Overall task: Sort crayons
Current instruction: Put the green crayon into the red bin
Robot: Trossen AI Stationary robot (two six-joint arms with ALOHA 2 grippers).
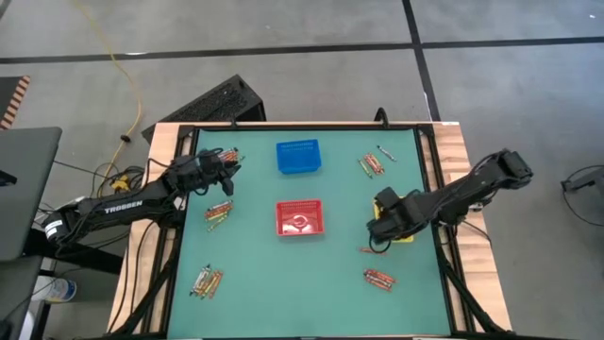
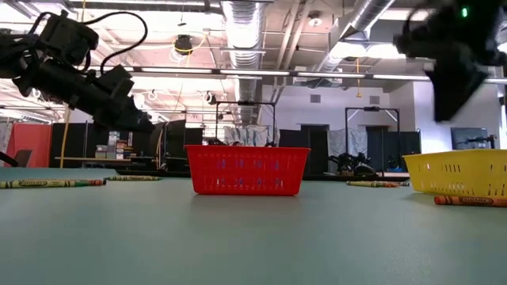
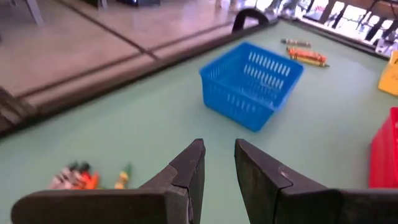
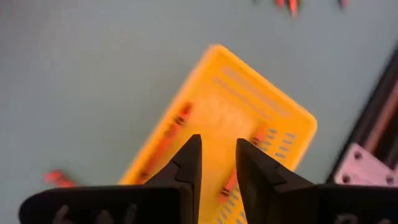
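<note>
Right gripper (image 4: 217, 163) hovers over yellow basket (image 4: 249, 99) by the table's right edge — jaws narrowly parted, empty; crayons (image 4: 171, 127) lie inside. Lift straight up — avoid clipping the rim.

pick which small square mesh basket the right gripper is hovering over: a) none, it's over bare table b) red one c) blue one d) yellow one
d, the right wrist view looks straight down past the right gripper into the yellow square mesh basket, which has orange crayons lying in it.
</note>
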